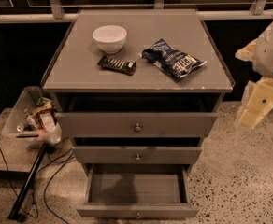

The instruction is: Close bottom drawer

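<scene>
The grey cabinet (141,78) stands in the middle of the camera view. Its bottom drawer (136,190) is pulled far out toward me, and its shallow inside shows with nothing in it. The drawer's plain front (104,212) with a small round knob (138,214) lies at the lower edge of the view. The middle drawer front (174,155) and the top drawer front (94,124) sit above it. My gripper (259,104), a cream-coloured part under the white arm, hangs at the far right. It is level with the top drawer, apart from the cabinet and well above the bottom drawer.
On the cabinet top lie a white bowl (109,38), a dark snack bar (117,65) and a blue chip bag (174,59). A clear bin (31,118) of items stands on the left. A black pole and cables (29,185) lie on the speckled floor.
</scene>
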